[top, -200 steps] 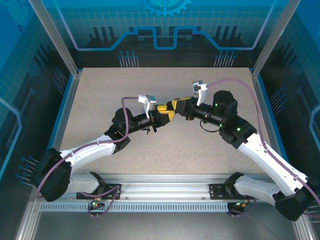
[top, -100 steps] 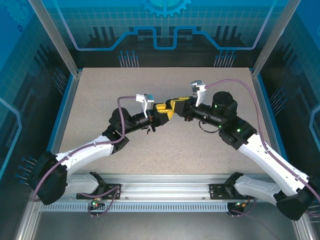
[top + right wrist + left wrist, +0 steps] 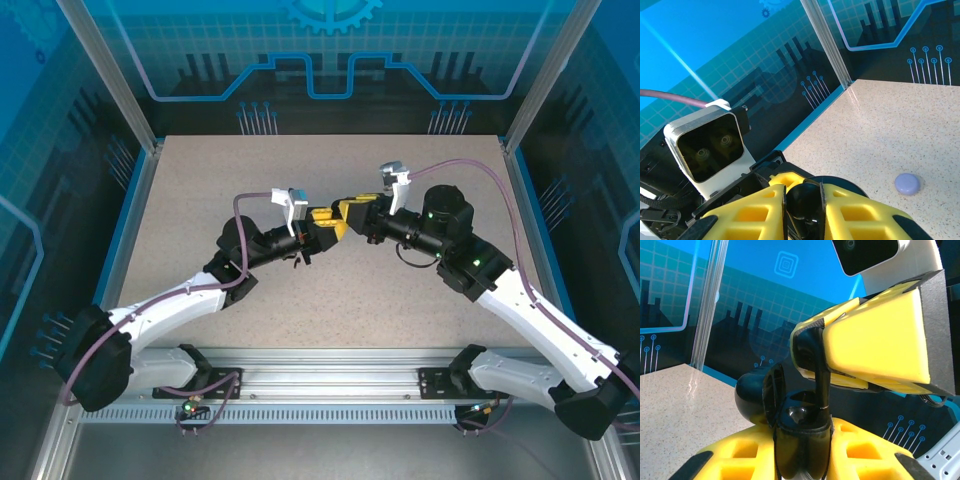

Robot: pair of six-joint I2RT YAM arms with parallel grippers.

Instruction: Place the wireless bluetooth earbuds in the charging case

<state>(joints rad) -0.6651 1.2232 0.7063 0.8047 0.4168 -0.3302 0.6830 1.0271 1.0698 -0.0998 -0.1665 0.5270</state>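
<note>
The speckled table [image 3: 200, 200] is spanned by the left arm [image 3: 190, 297] and the right arm [image 3: 520, 300], whose pincers are seen tip to tip above its middle. The left pincer [image 3: 325, 222] is closed on a black charging case [image 3: 800, 445], which is held between its yellow fingers [image 3: 865, 450] with the round lid [image 3: 754, 396] swung open to one side. The right pincer [image 3: 350, 212] is closed on a black earbud [image 3: 821, 382], which is pinched at its upper end; its lower end reaches into the open case. Whether it is fully seated cannot be told. A pale lavender round piece [image 3: 907, 183] is seen lying on the table, well apart from both pincers.
</note>
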